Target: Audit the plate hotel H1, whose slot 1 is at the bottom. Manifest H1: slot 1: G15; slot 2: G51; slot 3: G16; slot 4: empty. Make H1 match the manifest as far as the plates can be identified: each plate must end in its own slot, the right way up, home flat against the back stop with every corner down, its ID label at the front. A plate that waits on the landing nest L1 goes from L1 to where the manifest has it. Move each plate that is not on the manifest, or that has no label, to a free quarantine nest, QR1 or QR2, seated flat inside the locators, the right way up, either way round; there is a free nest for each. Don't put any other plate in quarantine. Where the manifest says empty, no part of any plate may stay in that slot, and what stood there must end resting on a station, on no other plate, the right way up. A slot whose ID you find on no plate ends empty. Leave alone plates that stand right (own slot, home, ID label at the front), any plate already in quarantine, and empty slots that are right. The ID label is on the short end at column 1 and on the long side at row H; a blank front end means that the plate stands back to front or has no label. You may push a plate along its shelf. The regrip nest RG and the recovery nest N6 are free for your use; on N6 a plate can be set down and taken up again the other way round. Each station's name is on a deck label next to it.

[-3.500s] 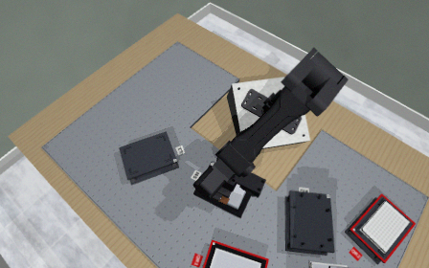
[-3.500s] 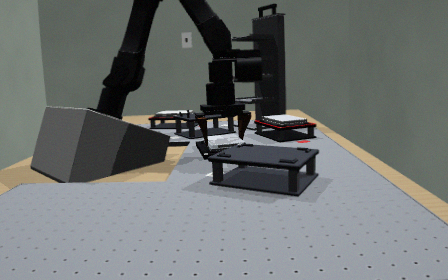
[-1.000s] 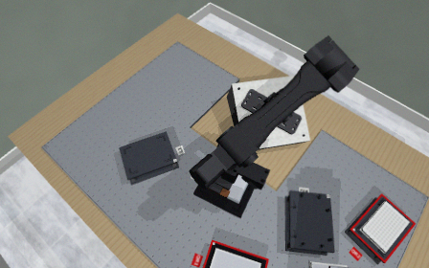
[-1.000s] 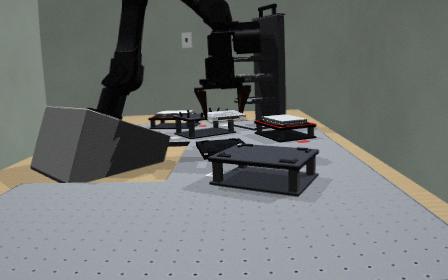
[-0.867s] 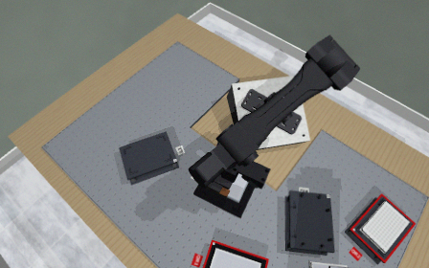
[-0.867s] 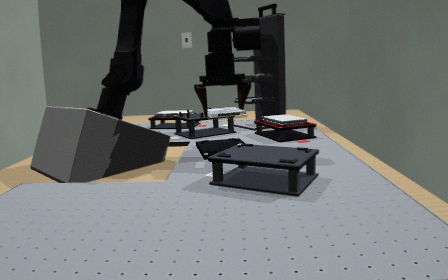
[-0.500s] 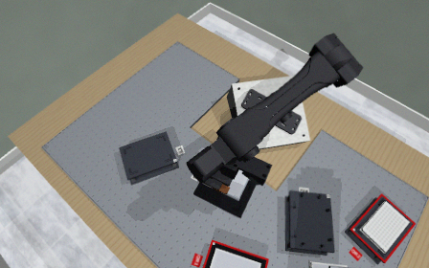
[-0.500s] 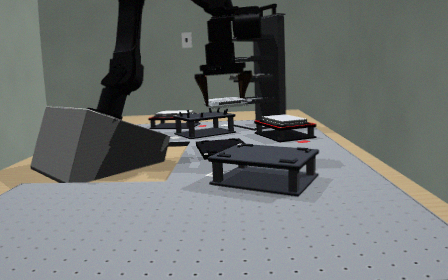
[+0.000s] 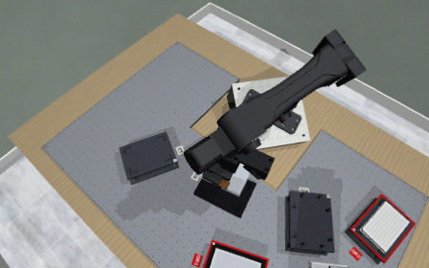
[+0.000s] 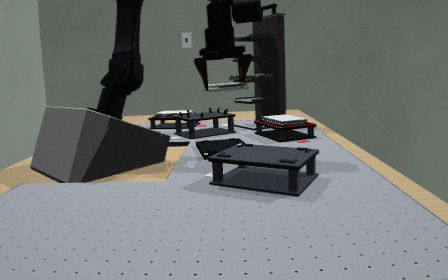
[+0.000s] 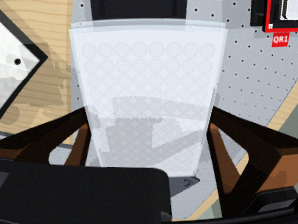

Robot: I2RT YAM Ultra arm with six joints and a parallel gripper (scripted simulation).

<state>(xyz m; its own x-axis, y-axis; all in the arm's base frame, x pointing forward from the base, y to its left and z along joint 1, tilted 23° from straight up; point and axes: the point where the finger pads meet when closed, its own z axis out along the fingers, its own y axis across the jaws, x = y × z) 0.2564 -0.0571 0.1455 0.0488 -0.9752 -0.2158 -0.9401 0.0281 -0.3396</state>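
The plate (image 11: 148,96), translucent white, hangs in the air between the fingers of the gripper (image 10: 223,75), level, high over the deck (image 10: 200,235). The jaws stand wide, clamped on the plate's two long sides. From the wrist, a black nest (image 11: 139,2) lies straight below the plate's far end. In the exterior view the plate is level with the middle shelves of the hotel (image 10: 272,60), just beside its front. A red-edged nest (image 9: 381,227) holds another white plate (image 9: 385,226). Two more black nests (image 9: 147,156) (image 9: 310,221) stand well apart.
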